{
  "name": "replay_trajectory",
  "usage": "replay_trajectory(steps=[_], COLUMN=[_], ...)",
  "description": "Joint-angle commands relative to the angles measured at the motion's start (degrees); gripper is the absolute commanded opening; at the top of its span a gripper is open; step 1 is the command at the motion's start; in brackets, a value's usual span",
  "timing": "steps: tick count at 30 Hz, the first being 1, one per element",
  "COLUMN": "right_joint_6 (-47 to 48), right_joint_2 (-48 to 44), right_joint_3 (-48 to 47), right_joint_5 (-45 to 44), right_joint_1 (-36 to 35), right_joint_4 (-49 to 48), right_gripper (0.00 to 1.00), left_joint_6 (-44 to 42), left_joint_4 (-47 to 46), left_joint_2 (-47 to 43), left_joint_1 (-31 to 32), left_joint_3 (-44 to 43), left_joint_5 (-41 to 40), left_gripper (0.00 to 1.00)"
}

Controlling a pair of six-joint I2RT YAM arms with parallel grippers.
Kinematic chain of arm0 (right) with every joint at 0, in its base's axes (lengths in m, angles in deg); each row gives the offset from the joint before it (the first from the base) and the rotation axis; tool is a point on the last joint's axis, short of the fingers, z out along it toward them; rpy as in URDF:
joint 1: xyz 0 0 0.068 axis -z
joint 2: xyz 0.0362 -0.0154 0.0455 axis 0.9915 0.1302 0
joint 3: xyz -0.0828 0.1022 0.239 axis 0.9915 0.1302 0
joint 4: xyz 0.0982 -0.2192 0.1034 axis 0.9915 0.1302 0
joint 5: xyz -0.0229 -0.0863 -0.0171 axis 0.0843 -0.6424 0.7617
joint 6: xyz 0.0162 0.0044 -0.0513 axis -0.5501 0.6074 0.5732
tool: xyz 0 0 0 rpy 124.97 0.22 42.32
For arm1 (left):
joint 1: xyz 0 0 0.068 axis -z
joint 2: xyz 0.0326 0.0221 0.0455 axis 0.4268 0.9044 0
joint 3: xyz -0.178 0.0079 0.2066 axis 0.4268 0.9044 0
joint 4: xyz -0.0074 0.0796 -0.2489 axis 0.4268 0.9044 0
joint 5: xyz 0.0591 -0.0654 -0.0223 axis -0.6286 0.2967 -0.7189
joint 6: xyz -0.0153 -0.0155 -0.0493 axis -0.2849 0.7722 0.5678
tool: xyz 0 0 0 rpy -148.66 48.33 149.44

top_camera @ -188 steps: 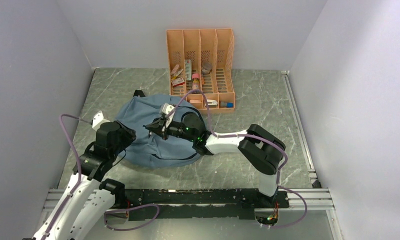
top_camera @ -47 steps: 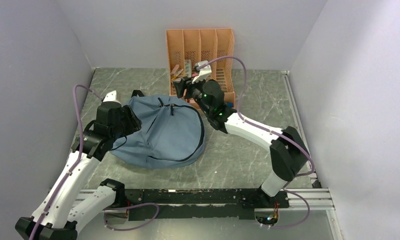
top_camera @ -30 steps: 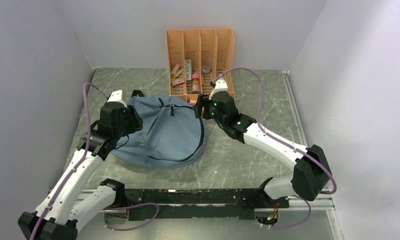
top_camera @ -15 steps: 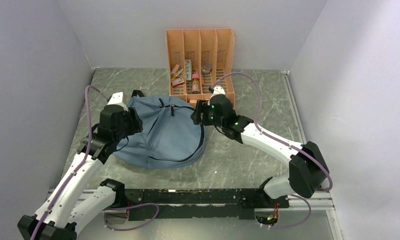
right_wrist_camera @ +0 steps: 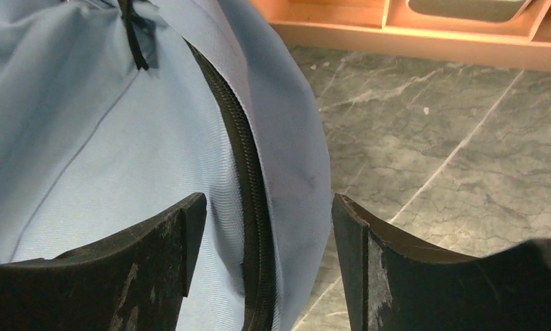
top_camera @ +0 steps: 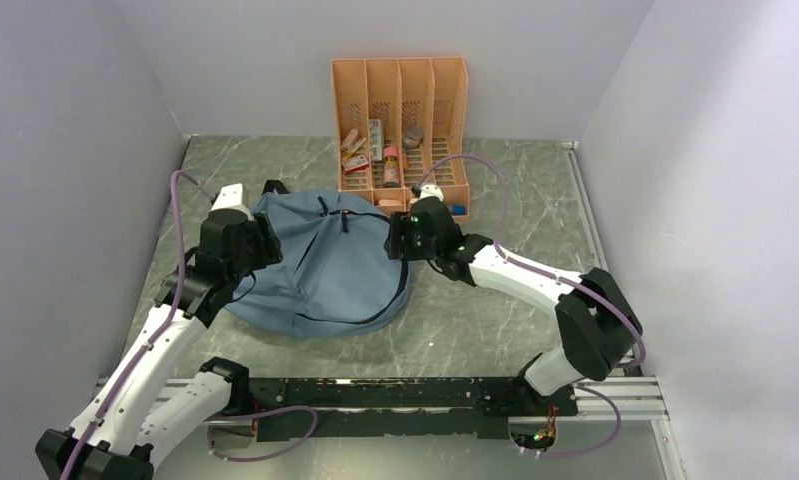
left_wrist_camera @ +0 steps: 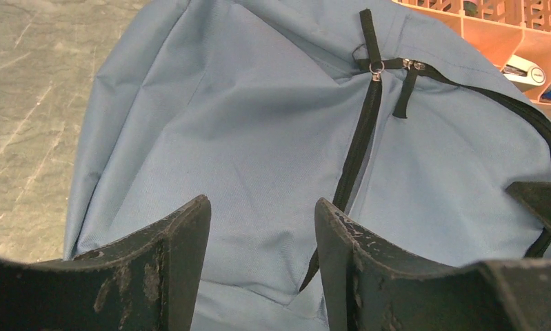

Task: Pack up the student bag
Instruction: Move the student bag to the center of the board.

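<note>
**Left arm.** Your left arm reaches forward along the left side of the bench [top_camera: 515, 200], with the wrist turned inward. The left fingers [left_wrist_camera: 183, 241] stand wide apart with nothing between them. They sit at the left edge of the student bag [top_camera: 325, 270] and point across its panel toward the right.

**Student bag.** It lies flat on the bench, left of centre, between the two arms. Its longer span appears to run left to right, tilted a little toward the far right. The zip pulls [left_wrist_camera: 377, 67] sit together near the far edge of the panel. From there the zip track [right_wrist_camera: 248, 179] curves down the bag's right edge. Where the wrist views show the track, it looks closed.

**Right arm.** It lies low, with the forearm running leftward across the bench. The right fingers [right_wrist_camera: 169, 234] are also wide and empty. They straddle the zip track at the bag's right edge, with fabric on one side and bare bench on the other. You cannot tell whether they touch the cloth.

**Finding.** I judge that the bag is not yet opened. The pulls lie up the track, toward the far left of the right fingers, and the right arm is the nearer to them.

**Far right.** The orange file organizer [top_camera: 400, 100] stands just behind the bag, with small items in its slots.
</note>
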Motion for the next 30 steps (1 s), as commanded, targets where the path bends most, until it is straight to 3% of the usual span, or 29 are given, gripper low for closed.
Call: replay_trajectory(steps=[1,11,16,30], right_joint_6=[1.1,3.1,3.9,3.8], right_joint_2=[1.9,5.1,6.7,5.7], right_joint_3=[0.1,0.3,-0.8,-4.9], right_joint_5=[1.8,12.0,15.2,21.3], right_joint_1=[0.3,0.3,0.3,-2.5], right_joint_4=[-1.5,-3.8,-5.1,-6.8], right_gripper=[0.71,0.69,0.62,0.11], left_joint_6=[0.3,0.6,0.3,-0.3], left_joint_4=[-0.4,-0.3,-0.7,-6.0], left_joint_2=[-0.4,1.5,3.0,3.3], left_joint_1=[0.3,0.3,0.3,0.2], left_joint_3=[-0.4,-0.3,-0.7,-2.4], left_joint_5=[-2.5,-2.5,-2.8,-7.7], left_gripper=[0.62,0.62,0.61,0.59])
